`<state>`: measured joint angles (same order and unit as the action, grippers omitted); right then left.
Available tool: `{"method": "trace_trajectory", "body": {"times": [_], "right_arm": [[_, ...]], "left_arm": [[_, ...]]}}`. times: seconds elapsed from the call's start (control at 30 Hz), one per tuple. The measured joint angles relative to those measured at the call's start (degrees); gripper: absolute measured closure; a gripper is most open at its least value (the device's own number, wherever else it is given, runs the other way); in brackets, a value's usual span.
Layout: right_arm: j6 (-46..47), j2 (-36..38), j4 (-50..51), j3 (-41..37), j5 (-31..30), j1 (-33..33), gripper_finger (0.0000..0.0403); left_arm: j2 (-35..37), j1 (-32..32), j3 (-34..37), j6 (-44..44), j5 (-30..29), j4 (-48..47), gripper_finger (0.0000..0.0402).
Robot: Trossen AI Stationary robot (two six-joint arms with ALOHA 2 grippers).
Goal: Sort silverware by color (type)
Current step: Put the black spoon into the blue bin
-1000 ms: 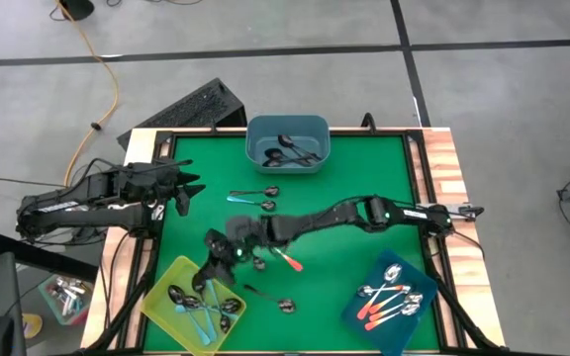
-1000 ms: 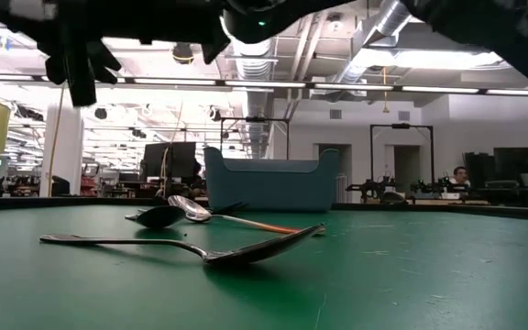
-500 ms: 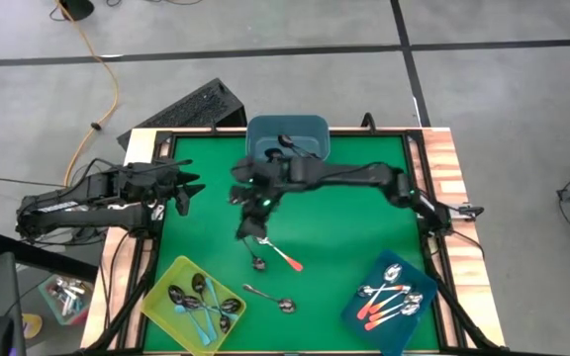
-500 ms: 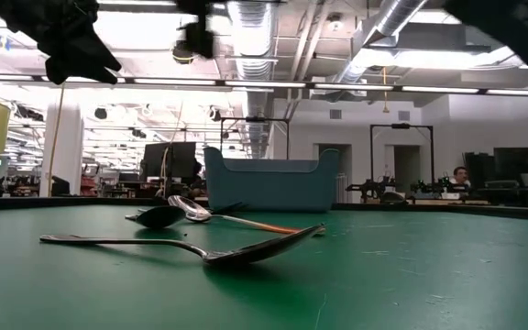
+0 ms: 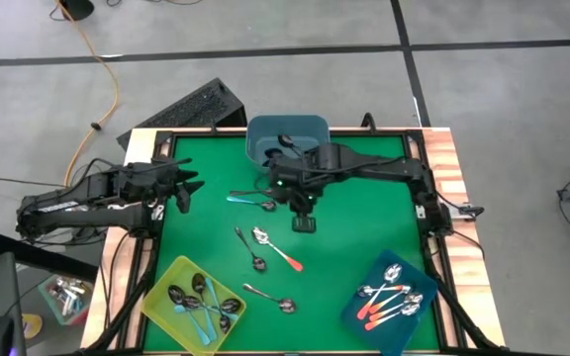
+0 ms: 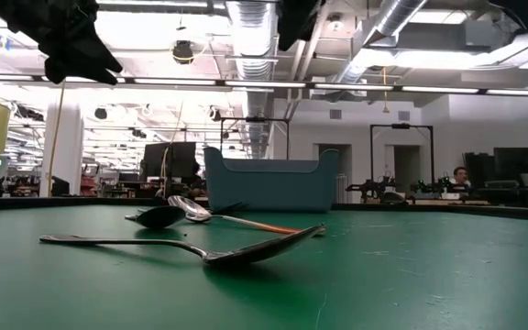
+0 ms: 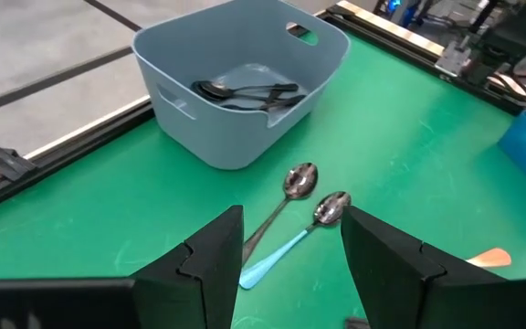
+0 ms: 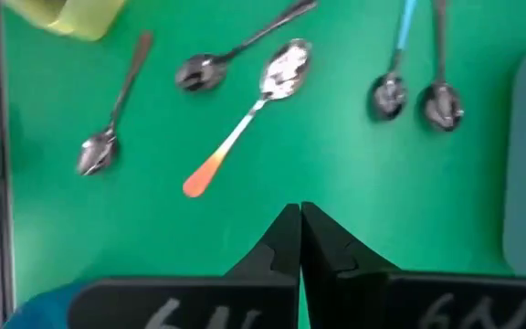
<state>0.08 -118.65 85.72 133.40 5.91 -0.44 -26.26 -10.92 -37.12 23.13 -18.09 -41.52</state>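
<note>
Small spoons with shiny metal bowls lie loose on the green bench (image 5: 364, 198): an orange-handled spoon (image 5: 277, 249), a teal-handled one (image 5: 248, 202) and dark metal ones (image 5: 249, 250). The grey-blue plastic bin (image 5: 287, 144) holds dark spoons. Right pincer (image 5: 304, 223) hangs closed and empty mid-bench; left pincer (image 5: 182, 191) waits open at the bench's left edge.

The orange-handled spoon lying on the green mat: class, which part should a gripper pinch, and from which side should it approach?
Pinch the orange-handled spoon mid-handle, coming straight down from above. It lies flat and alone, and the slim handle fits between fingers better than the wide bowl. The dark spoon beside its bowl crowds that end.
</note>
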Motion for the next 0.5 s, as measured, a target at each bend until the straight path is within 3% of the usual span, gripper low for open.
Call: {"method": "trace_trajectory", "body": {"times": [0.27,0.5], "right_arm": [[-3.1,4.3,4.3,-1.3,-0.3,2.2,0.0391],[-0.9,18.4,4.2,-12.7,-1.6,2.5,0.0391]], "left_arm": [[0.0,0.0,0.0,1.6,-2.7,0.4,0.0232],[0.0,0.0,0.0,2.2,-4.0,1.0,0.0232]]}}
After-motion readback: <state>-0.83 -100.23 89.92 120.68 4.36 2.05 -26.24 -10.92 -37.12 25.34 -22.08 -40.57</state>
